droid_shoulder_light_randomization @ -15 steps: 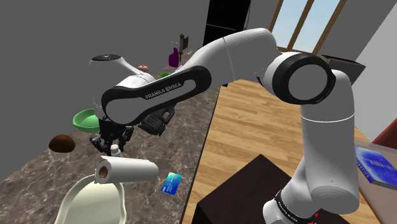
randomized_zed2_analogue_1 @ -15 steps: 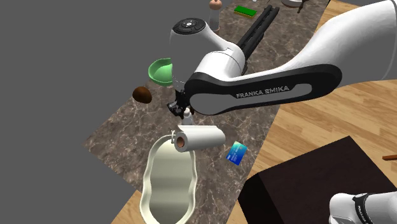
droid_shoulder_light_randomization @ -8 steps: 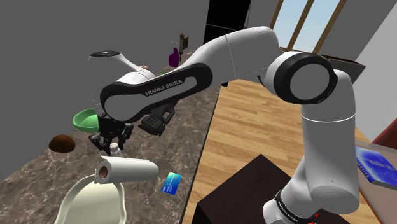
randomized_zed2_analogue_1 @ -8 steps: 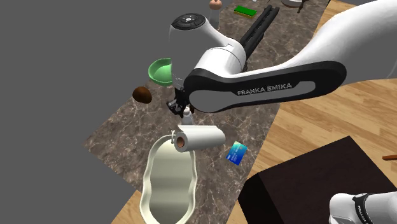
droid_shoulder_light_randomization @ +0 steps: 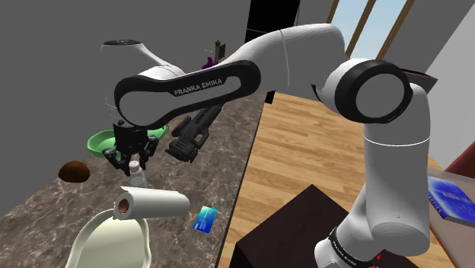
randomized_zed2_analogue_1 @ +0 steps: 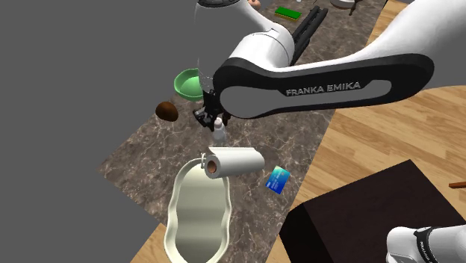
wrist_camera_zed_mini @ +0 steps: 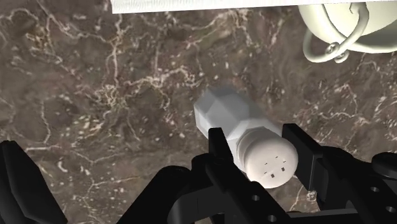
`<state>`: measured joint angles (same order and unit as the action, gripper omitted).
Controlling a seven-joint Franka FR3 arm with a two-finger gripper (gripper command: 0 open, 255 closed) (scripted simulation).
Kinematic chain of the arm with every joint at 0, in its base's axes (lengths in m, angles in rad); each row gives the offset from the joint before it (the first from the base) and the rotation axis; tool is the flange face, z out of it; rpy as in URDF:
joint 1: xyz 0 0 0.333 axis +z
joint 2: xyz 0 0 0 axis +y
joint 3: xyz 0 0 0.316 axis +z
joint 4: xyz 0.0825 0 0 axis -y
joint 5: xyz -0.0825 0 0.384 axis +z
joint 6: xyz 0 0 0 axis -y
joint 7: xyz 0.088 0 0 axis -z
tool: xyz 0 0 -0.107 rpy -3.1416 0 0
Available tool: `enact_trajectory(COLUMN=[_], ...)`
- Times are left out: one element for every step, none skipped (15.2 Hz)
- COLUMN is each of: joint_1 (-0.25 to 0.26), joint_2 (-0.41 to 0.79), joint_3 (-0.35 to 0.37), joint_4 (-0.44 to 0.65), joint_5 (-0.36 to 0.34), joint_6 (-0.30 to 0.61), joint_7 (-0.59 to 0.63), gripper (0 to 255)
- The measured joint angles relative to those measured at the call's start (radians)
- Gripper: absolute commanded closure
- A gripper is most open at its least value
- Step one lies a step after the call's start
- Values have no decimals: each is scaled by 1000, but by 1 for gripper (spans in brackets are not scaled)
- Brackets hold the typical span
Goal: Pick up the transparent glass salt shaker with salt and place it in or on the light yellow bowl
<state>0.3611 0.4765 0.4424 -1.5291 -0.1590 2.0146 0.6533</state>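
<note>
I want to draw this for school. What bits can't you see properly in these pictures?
- Salt shaker: the wrist view draws it solid pale grey, so whatever is inside can't be told.
- Light yellow bowl: the shoulder view's bottom edge cuts it off, and the paper towel roll covers its far rim.
- Blue card: its printing is too small to read.
- Green bowl: the gripper hides part in the shoulder view.

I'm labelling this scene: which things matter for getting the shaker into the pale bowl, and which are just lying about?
Part of the job:
salt shaker, clasped in the hand
pale yellow wavy bowl

Just lying about:
paper towel roll, resting across that bowl's rim
blue card
green bowl
brown round object
</note>
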Motion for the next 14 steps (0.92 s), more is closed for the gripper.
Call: enact_trajectory(joint_1=[0, 0, -1, -3, -1, 1, 1, 2, 2, 2, 2, 4, 7, 8], joint_2=[-3, -6, -12, -19, -20, -20, -19, -23, -29, -31, -32, -29, -28, -29], joint_3=[1, 2, 3, 5, 5, 6, 6, 7, 9, 9, 10, 10, 10, 11], joint_4=[9, 19, 21, 24, 39, 55, 66, 76, 83, 92, 104, 122, 134, 148], joint_5=[2, 3, 6, 9, 10, 10, 10, 12, 14, 16, 16, 16, 16, 16], joint_6=[-13, -24, -32, -43, -58, -72, -83, -97, -109, -120, -132, -147, -159, -174], joint_7=[-1, -2, -2, -4, -5, -4, -5, -5, -6, -7, -7, -8, -6, -6], gripper=[255, 255, 255, 255, 255, 255, 255, 255, 255, 255, 255, 255, 255, 255])
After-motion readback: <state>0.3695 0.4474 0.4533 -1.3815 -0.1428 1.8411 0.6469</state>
